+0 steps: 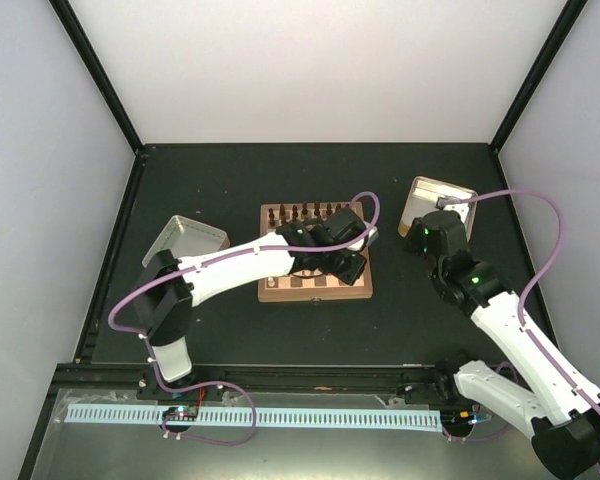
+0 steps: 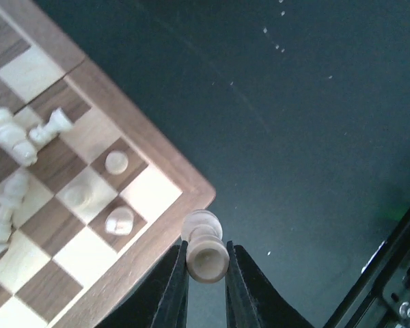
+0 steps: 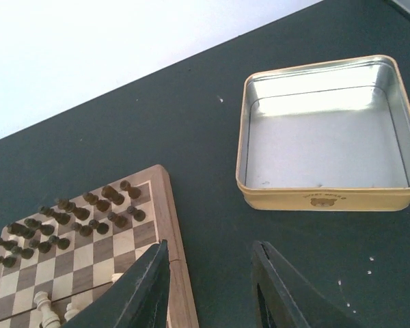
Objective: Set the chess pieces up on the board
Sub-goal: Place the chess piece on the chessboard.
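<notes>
Dark tabletop (image 1: 230, 335), white walls (image 1: 310, 60). From above, we see the board (image 1: 310, 291) at centre, under the left arm (image 1: 230, 264). Left wrist: the left gripper (image 2: 207, 263) pinches one pale piece (image 2: 203, 229) just off the board's corner; other chess pieces (image 2: 14, 140) stand or lie on squares nearby. Right wrist: the right gripper (image 3: 208, 287) is unclenched, holding nothing, near the board's right edge; dark pieces (image 3: 75, 222) line its far rows.

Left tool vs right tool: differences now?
Left tool is shut on a pale cream wooden chess piece; right tool is open, empty. Left is at the checked wooden chessboard's corner; right is off the board, by a shallow metal tin. Both have dark fingers.
</notes>
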`<state>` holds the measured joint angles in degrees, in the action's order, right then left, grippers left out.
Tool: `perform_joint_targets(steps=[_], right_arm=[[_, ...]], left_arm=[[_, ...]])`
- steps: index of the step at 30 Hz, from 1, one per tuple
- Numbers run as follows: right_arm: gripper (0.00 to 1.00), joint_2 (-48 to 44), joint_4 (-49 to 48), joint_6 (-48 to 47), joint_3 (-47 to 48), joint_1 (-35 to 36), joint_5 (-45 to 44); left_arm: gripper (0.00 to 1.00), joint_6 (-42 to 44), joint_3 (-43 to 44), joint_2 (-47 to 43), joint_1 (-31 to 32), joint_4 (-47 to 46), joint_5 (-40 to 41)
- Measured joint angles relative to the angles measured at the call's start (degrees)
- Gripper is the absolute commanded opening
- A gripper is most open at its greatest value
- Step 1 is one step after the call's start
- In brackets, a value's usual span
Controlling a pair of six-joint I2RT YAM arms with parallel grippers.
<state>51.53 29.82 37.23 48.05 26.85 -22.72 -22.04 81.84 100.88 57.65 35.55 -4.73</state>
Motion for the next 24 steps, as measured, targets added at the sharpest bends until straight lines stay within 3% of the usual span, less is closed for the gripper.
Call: perform_joint_targets(steps=[11,24], right_arm=[[0.39,-1.8,1.4,1.1,-0.5,-0.3,-4.3],[0.39,-2.0,2.0,1.5,-1.6,-0.3,-4.9]], left_arm=[[0.17,1.9,7.3,10.3,0.9,3.3,0.2],[0.17,2.6,10.2,14.5,1.4,5.5,0.7]])
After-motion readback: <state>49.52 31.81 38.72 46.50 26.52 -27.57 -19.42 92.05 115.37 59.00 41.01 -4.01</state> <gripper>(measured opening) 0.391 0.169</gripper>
